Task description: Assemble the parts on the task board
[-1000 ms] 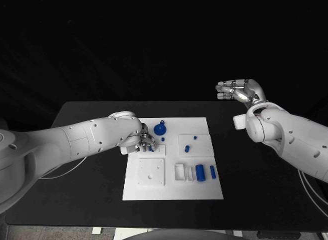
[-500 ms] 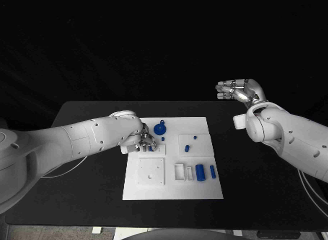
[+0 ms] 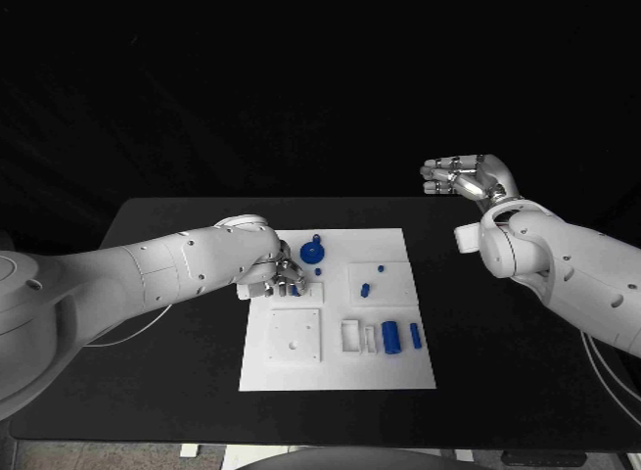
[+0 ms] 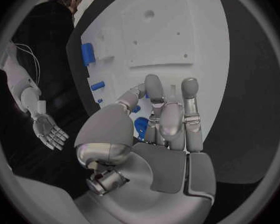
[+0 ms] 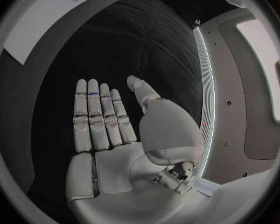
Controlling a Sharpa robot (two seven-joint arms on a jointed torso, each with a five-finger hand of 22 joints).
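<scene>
Silver left hand (image 3: 281, 277): low over the task board's far left corner, fingers (image 4: 189, 102) curled down toward the white plate; a small blue part (image 4: 140, 126) shows just under the fingertips in the left wrist view, but I cannot tell whether it is pinched or only touched.
Right hand (image 3: 461, 178): raised beyond the far edge of the surface, well apart from the board, holding nothing; in the right wrist view its fingers (image 5: 97, 118) lie straight side by side and the thumb stands off from them.
Task board (image 3: 405, 377): white plate in the middle of the black surface (image 3: 151, 392), long side running toward the robot.
Round blue part (image 3: 312, 253): on the board's far edge, just beside the left hand.
Small blue pieces (image 3: 368, 290): on a raised white square at the board's right half, apart from both hands.
Blue cylinder (image 3: 392, 338): lying in the near right section of the board, with a thinner blue bar (image 3: 416, 336) just beside it, near the board's right edge.
White square plate (image 3: 295, 336): near left section of the board, with small holes, nothing blue on it.
Edges: the left forearm crosses the board's left edge; the right edge and the near edge of the board lie uncovered.
Open room: bare black surface to the right of the board below the right arm, and a strip on the near side.
</scene>
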